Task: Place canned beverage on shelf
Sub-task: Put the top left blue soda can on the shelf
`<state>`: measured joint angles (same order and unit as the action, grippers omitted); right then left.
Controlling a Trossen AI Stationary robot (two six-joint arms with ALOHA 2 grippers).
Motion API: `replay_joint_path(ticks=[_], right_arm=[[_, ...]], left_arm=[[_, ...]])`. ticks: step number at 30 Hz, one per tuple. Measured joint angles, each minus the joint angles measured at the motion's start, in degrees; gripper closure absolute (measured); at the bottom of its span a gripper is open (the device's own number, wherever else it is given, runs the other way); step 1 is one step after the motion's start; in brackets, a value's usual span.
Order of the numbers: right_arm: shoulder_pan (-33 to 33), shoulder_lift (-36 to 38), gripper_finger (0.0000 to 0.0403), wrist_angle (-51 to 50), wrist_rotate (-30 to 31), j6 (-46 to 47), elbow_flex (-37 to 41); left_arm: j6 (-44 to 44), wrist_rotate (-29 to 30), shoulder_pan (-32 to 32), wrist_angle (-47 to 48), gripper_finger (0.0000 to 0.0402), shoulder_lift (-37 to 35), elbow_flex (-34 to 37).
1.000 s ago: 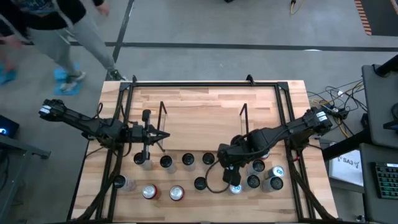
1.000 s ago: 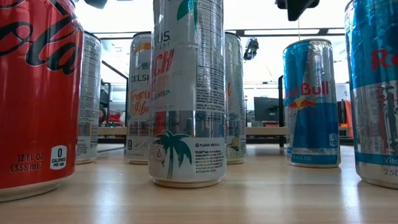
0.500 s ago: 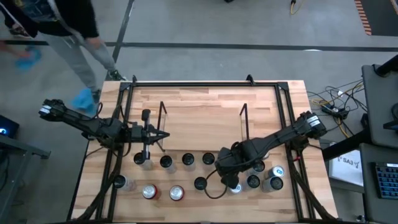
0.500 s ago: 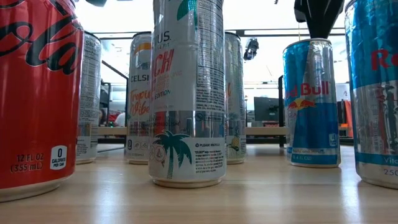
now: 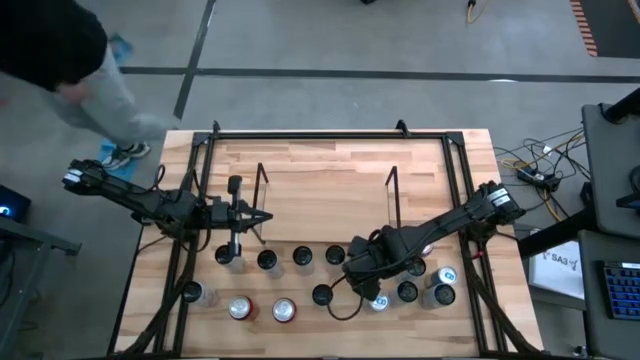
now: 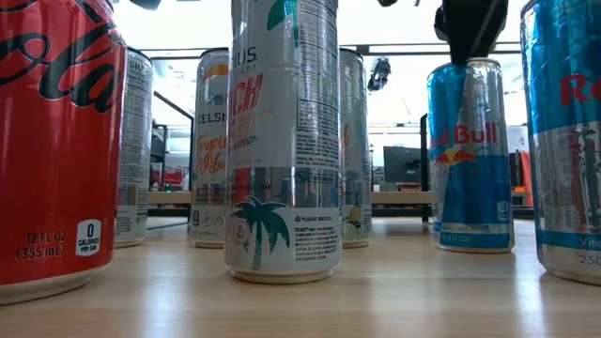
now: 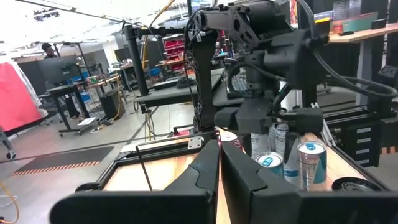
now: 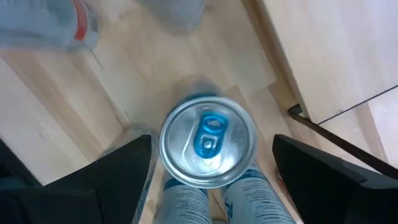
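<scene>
Two arms share the wooden table (image 5: 330, 170) as we look down on it; the right gripper (image 5: 371, 291) hangs over a blue can (image 8: 207, 142) in the near right cluster, its jaws spread wide with one dark finger on each side of the can's silver top and clear of it; we see no contact in the right wrist view; in the low view the same gripper (image 6: 467, 33) shows as a dark shape just above a blue and silver can (image 6: 470, 155); the left gripper (image 5: 262, 217) waits over the left half of the table, jaws pressed together on nothing, its fingers (image 7: 214, 168) meeting in a narrow seam in its own wrist view; the shelf (image 5: 325, 192) stands mid-table, behind the cans, its thin black wire end frames rising from the wood, and we see no can on it; a row of cans (image 5: 300, 257) stands just in front of the shelf, and more stand nearer the front edge, among them a red can (image 5: 240, 308) at the near left; the low view fills with that red can (image 6: 56, 141), a tall white can with a palm tree (image 6: 283, 141) and others upright on the wood; a person (image 5: 60, 60) in a dark top and grey trousers is on the floor beyond the table's far left corner.
</scene>
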<state>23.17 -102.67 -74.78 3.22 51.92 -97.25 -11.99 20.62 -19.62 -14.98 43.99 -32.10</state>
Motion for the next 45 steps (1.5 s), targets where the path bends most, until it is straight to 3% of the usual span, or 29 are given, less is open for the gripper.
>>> replay_joint_path(ticks=[24, 27, 32, 45], right_arm=[[0.2, -4.4, 0.008, 0.3, 1.4, 0.1, 0.0], [0.2, -5.1, 0.0102, 0.3, 1.3, -0.8, 0.0], [0.1, -5.0, 0.0174, 0.4, 1.2, -1.5, 0.0], [-1.6, -3.9, 0.0175, -4.0, -0.7, -2.9, -4.9]], left_arm=[[-0.1, 0.0, 0.0, 0.0, 0.0402, 0.2, 0.0], [-0.1, 0.0, 0.0, 0.0, 0.0402, 0.2, 0.0], [-0.1, 0.0, 0.0, 0.0, 0.0402, 0.2, 0.0], [0.0, 0.0, 0.0, 0.0, 0.0402, 0.2, 0.0]])
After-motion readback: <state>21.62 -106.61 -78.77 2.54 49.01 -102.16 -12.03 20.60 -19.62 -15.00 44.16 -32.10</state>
